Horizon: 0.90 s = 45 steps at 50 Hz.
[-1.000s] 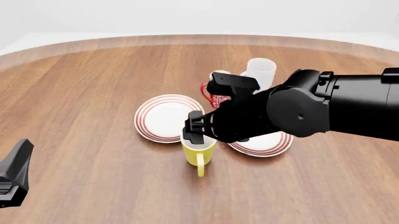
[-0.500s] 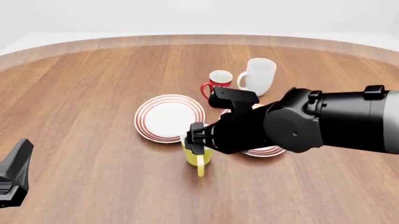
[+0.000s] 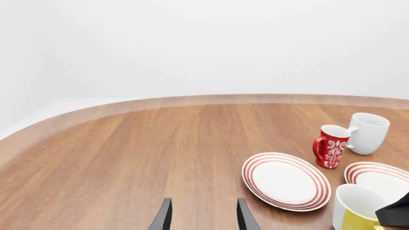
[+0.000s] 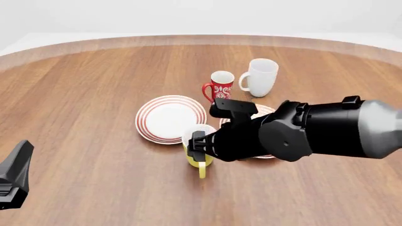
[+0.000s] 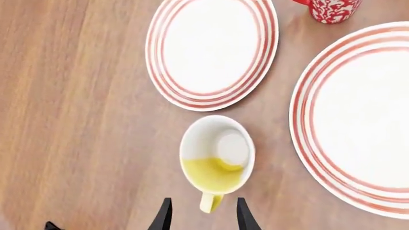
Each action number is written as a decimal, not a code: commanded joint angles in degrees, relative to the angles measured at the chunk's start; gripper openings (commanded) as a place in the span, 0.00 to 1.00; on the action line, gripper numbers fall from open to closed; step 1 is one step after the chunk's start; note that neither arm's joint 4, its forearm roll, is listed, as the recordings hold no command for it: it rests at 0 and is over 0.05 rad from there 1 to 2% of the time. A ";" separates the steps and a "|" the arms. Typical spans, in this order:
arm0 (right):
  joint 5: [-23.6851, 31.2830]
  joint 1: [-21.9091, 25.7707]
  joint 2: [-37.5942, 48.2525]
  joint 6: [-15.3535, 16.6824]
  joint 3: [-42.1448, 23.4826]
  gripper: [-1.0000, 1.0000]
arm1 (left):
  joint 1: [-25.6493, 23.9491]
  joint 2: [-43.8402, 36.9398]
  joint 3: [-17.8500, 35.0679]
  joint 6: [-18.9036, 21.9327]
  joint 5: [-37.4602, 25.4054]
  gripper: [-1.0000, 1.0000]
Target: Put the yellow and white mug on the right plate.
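In your front view, the right arm (image 4: pixel 301 136) covers part of the right plate (image 4: pixel 264 110), and it hides the right side of the yellow mug (image 4: pixel 198 149). You can see the right gripper's fingertips there. The left gripper (image 4: pixel 12 181) is cut by the frame's left edge. In your left wrist view, the mug and the right plate run off the frame's edge. Your right wrist view crops that plate and shows only the base of the red patterned mug (image 5: pixel 327 9).
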State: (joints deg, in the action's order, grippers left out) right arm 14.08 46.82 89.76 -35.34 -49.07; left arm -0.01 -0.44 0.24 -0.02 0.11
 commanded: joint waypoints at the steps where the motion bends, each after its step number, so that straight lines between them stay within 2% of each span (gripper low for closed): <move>1: -2.30 0.12 2.27 -0.99 1.00 1.00 | 0.00 0.01 0.00 0.01 0.00 1.00; 9: -3.33 0.68 3.74 -1.81 0.99 1.00 | 0.01 0.00 0.00 0.01 0.00 1.00; 31: -11.28 4.28 6.56 -7.74 7.57 1.00 | 0.01 0.00 0.00 0.00 0.00 1.00; 39: -12.85 4.60 7.44 -8.43 8.35 1.00 | 0.01 0.00 0.00 -0.01 0.00 1.00; 45: -12.28 3.61 7.22 -7.38 7.72 1.00 | 0.01 0.00 0.00 -0.01 0.00 1.00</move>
State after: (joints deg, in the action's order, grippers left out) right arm 2.61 50.73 96.61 -42.73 -41.64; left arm 0.00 -0.44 0.24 -0.02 0.11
